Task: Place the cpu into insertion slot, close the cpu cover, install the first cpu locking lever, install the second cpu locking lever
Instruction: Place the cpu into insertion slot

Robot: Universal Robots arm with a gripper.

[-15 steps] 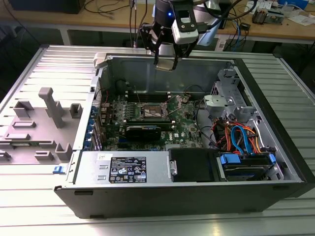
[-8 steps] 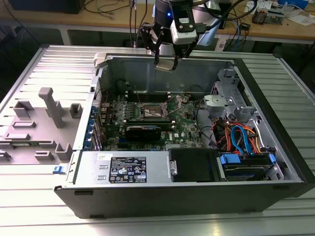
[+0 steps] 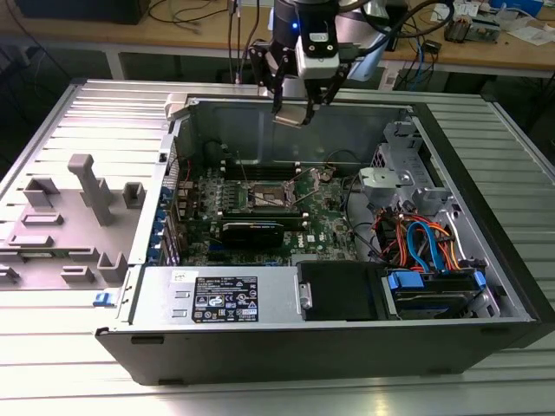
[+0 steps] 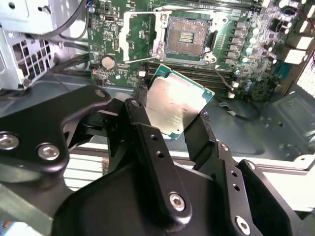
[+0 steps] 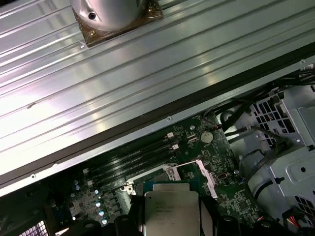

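My gripper (image 3: 296,106) hangs above the back wall of the open computer case (image 3: 347,347) and is shut on the cpu (image 3: 290,116), a small silvery square chip. In both wrist views the cpu (image 4: 177,104) (image 5: 172,210) sits pinched by its edges between the black fingers (image 4: 137,110), its metal top showing. Lower down on the green motherboard lies the insertion slot (image 4: 187,35) (image 3: 267,196), dark and uncovered. The cpu cover (image 4: 141,37), a silvery frame, is swung open beside the slot. The chip is well above the slot and apart from it.
Long black memory slots (image 4: 197,76) run beside the socket. A black card (image 3: 251,230) and a power supply box (image 3: 217,299) sit toward the front of the case. Drive bays with blue and orange cables (image 3: 425,247) fill the exterior view's right. A grey fixture tray (image 3: 78,208) lies outside at the exterior view's left.
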